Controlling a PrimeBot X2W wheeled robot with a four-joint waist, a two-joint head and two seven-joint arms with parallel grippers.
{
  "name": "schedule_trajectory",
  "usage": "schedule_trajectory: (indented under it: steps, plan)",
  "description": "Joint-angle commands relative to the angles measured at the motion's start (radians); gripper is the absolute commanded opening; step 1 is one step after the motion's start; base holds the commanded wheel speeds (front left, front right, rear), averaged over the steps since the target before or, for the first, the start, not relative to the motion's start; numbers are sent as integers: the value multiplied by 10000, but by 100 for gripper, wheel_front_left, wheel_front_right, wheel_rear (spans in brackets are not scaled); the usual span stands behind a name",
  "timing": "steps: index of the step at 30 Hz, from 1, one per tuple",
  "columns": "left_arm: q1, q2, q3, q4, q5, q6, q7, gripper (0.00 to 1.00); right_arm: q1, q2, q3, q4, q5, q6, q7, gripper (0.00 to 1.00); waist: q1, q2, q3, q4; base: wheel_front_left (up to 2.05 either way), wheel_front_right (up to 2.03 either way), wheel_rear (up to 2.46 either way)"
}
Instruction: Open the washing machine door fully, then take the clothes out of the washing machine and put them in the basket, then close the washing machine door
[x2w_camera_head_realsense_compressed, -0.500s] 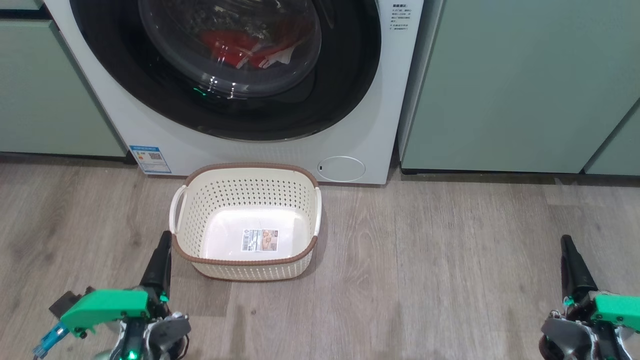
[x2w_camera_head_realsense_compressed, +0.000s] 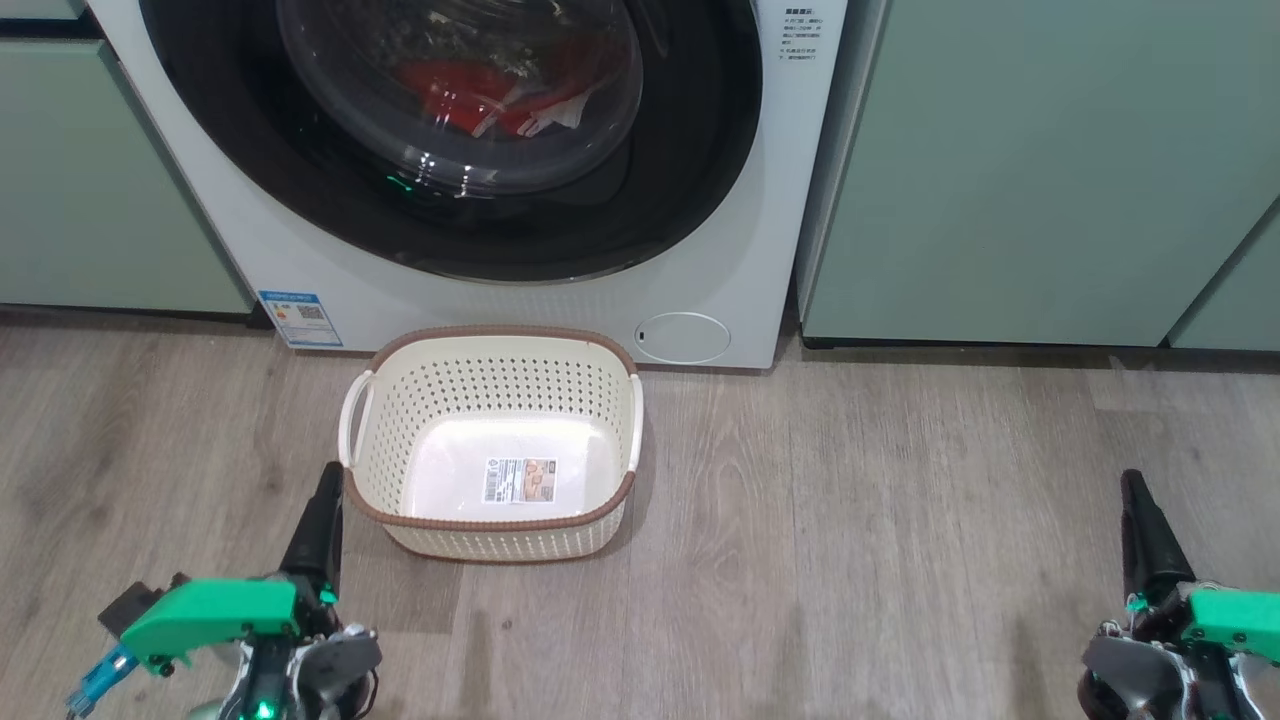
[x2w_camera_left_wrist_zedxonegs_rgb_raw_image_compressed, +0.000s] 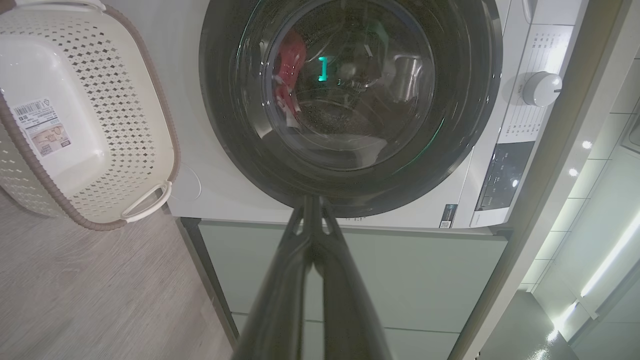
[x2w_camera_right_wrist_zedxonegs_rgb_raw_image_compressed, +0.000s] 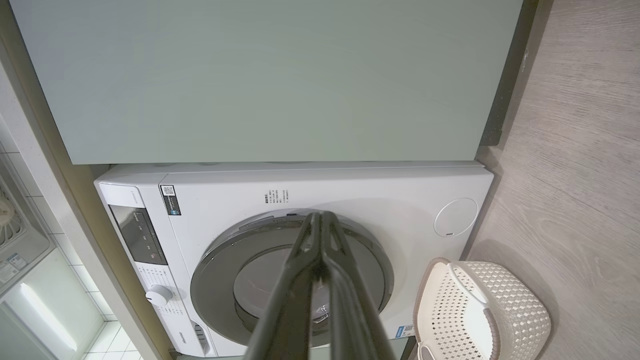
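The left gripper (x2w_camera_head_realsense_compressed: 329, 478) sits low at the left of the head view, jaws pressed together and pointing up the view. The right gripper (x2w_camera_head_realsense_compressed: 1132, 484) sits low at the right, well apart from it, jaws likewise pressed together.

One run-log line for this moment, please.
washing machine door: closed | clothes: inside | basket: empty | left gripper: shut, idle | right gripper: shut, idle

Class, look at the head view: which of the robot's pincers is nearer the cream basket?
Left. The left pincer is close beside the near left corner of the basket; the right pincer is far off to its right.
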Motion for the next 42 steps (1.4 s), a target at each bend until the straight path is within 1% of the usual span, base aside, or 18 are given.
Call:
schedule_trajectory:
  steps: [1, 42]
  plan:
    - [-558, 53, 325, -333, 43, 6, 70, 0, -461, -67, 186, -359, -106, -6, 64, 0, 0, 0, 0, 0, 0, 0, 0]
    - [-558, 53, 323, -333, 40, 6, 68, 0, -461, -65, 182, -358, -109, -6, 67, 0, 0, 0, 0, 0, 0, 0, 0]
